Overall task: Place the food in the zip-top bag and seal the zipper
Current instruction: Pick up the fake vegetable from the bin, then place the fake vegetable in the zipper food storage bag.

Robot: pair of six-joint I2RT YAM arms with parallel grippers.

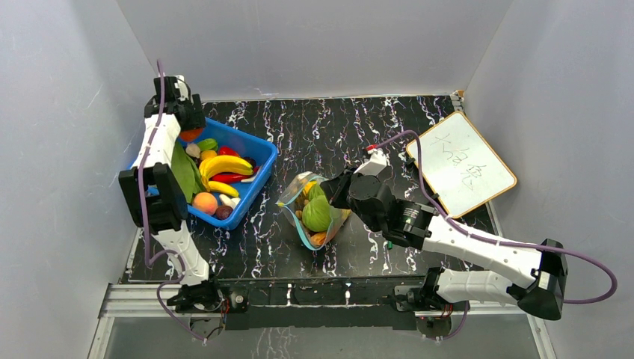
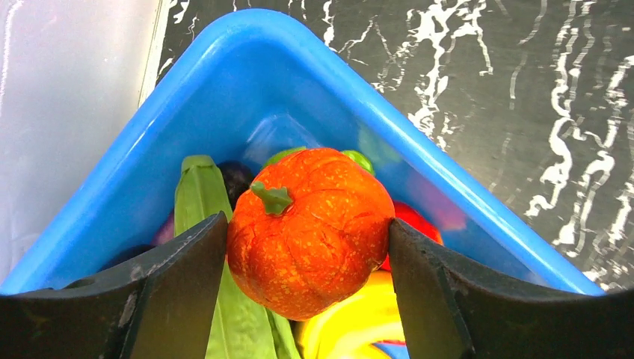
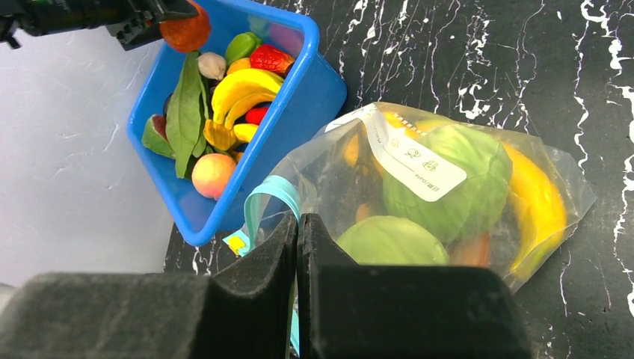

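Far left, the left gripper (image 2: 308,243) hangs over the far corner of the blue bin (image 1: 250,198), jaws clamped on either side of an orange toy pumpkin (image 2: 310,224). Only the left wrist camera shows its green stem and crackled skin; from above it is just an orange dot. The bin holds bananas (image 1: 224,164), a peach (image 1: 204,202) and a long green leaf (image 1: 182,168).

Moving right, the zip-top bag (image 1: 314,209) lies on the black marbled table (image 1: 336,127) just beside the bin, its long axis running roughly far to near. It holds green cabbage pieces (image 3: 441,179) and a banana (image 3: 534,206).

The right gripper (image 3: 297,224) has its jaws pressed together, apparently pinching the bag's edge by the teal zipper (image 3: 269,191). The white label (image 3: 415,161) carries print too small to read.

Far right, a whiteboard (image 1: 461,163) bears handwriting I can't make out.
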